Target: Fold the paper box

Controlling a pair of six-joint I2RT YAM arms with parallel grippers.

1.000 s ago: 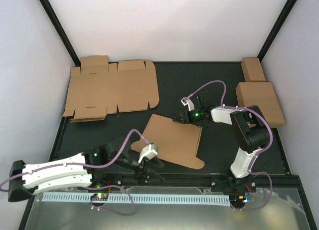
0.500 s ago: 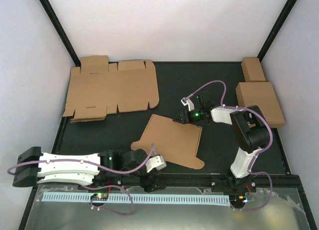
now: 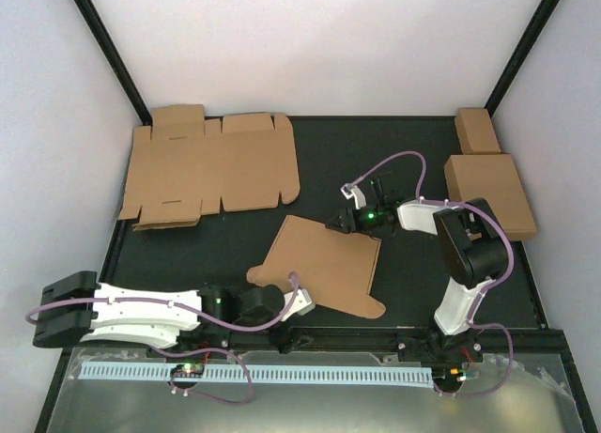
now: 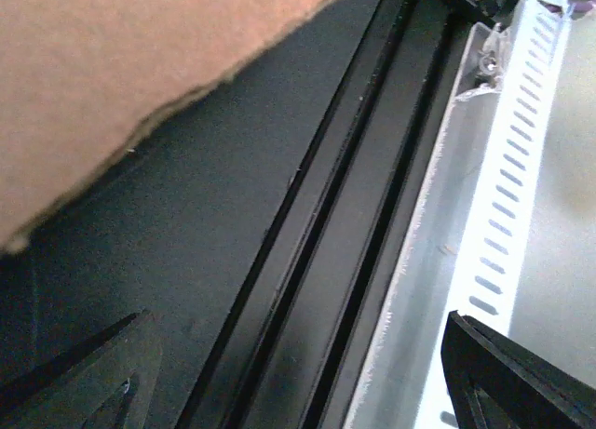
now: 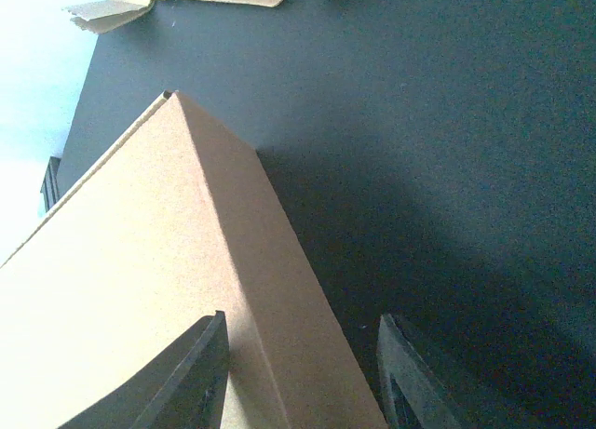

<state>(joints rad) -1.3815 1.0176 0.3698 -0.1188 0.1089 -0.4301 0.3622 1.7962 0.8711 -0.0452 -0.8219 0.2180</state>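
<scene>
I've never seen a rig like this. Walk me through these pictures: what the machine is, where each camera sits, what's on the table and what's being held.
This is a robot with two arms, the left arm and the right arm, bolted at the near edge of a black table. Each ends in a two-finger pincer. The wide picture looks down from above and behind them. The other two pictures come from a camera on each wrist. In the middle lies the paper box, brown cardboard, partly folded. The right pincer grips its far edge, and that wrist's view shows cardboard between the fingers. The left pincer is open and empty, low over the front rail. Flat cardboard sheets lie at the far left. A folded box and a smaller box sit at the far right.
</scene>
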